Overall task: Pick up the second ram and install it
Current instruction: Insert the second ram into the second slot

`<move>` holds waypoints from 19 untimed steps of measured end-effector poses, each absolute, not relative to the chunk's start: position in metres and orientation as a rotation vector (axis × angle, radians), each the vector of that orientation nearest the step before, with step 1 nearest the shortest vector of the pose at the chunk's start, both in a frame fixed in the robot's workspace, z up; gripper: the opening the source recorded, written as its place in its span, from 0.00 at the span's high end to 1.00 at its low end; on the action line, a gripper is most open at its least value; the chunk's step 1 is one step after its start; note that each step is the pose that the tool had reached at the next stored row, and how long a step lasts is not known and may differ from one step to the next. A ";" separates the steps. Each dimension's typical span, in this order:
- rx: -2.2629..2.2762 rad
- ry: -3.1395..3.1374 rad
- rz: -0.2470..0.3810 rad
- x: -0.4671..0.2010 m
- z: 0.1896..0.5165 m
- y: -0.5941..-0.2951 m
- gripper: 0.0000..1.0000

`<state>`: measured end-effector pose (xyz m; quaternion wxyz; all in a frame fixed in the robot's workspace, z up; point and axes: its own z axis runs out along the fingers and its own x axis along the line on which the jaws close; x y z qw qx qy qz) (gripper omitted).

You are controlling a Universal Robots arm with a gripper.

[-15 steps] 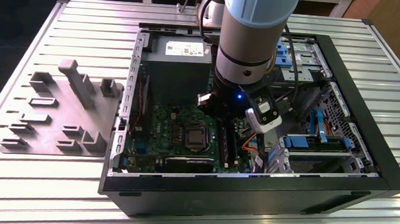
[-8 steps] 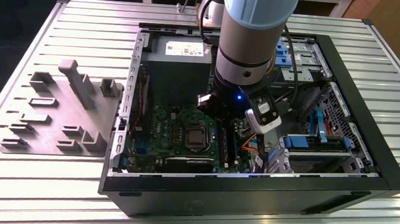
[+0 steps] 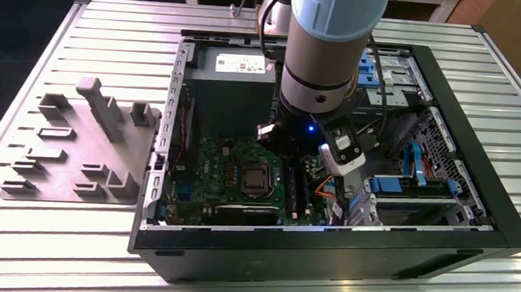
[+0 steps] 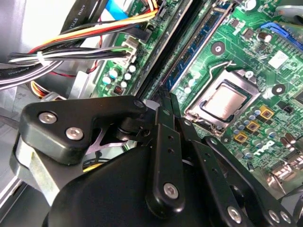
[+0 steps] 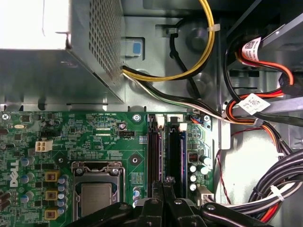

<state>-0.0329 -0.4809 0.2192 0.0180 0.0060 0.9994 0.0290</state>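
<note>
My gripper (image 5: pixel 164 182) is shut, its thin black fingers pressed flat together with no gap that I can see. Its tip (image 4: pixel 165 94) rests at one end of the two long memory slots on the green board (image 3: pixel 231 178). A dark blue ram stick (image 5: pixel 175 151) stands seated in the slot farther from the processor, and it also shows in the second wrist view (image 4: pixel 201 45). The neighbouring black slot (image 5: pixel 154 151) looks dark; I cannot tell whether a stick sits in it, nor which one is the second ram. In the exterior view the arm (image 3: pixel 323 89) reaches down into the open computer case.
The processor socket (image 5: pixel 94 191) lies beside the slots. A grey power-supply box (image 3: pixel 232 90) fills the case's back. Bundled cables (image 5: pixel 265 118) hang close on the far side of the slots. A grey plastic fixture (image 3: pixel 84 142) with blocks lies on the slatted table at the exterior view's left.
</note>
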 end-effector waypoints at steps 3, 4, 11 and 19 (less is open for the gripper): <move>0.019 3.104 0.090 -0.033 0.219 -0.481 0.89; 0.019 3.104 0.090 -0.033 0.219 -0.481 0.89; 0.019 3.104 0.089 -0.033 0.215 -0.481 0.89; 0.019 3.104 0.089 -0.033 0.214 -0.481 0.89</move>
